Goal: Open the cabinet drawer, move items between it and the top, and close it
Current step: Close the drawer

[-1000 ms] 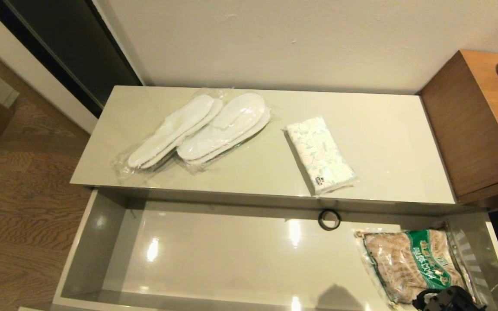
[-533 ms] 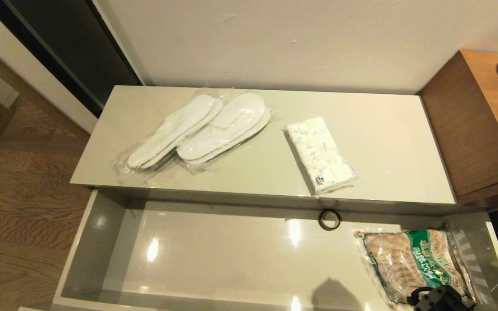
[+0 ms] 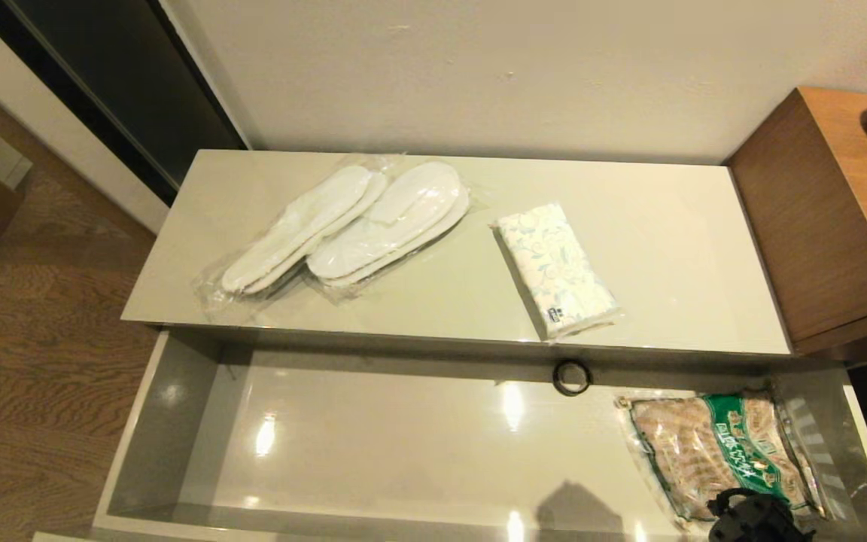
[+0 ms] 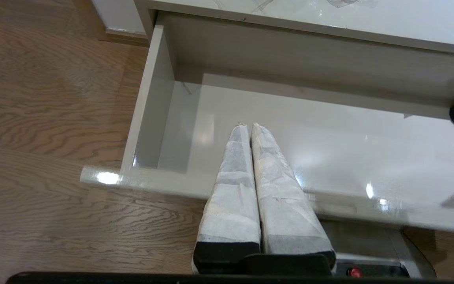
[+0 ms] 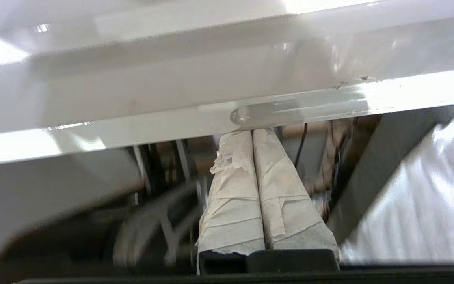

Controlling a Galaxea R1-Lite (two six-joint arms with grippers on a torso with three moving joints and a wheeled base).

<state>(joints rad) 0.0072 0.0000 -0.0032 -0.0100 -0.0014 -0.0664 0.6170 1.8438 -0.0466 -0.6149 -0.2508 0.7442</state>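
Note:
The cabinet drawer (image 3: 403, 452) stands pulled out below the top (image 3: 674, 248). On the top lie the wrapped white slippers (image 3: 351, 226) and, to their right, the leaf-print tissue pack (image 3: 558, 269). My right gripper (image 5: 252, 133) is shut, its taped fingertips just under the slot-shaped pull (image 5: 274, 112) in the drawer's front edge (image 5: 132, 130); the head view shows only its black wrist (image 3: 757, 519) at the drawer's front right. My left gripper (image 4: 249, 125) is shut and empty, hovering over the front left part of the drawer (image 4: 250, 98).
Inside the drawer lie a green-labelled snack bag (image 3: 719, 452) at the right and a small black ring (image 3: 571, 376) near the back. A taller brown wooden cabinet (image 3: 832, 211) stands to the right. Wood floor (image 3: 34, 361) lies to the left.
My right wrist has shifted a little left along the drawer's front. The ring and snack bag sit slightly farther back than before. The items on the top have not moved.

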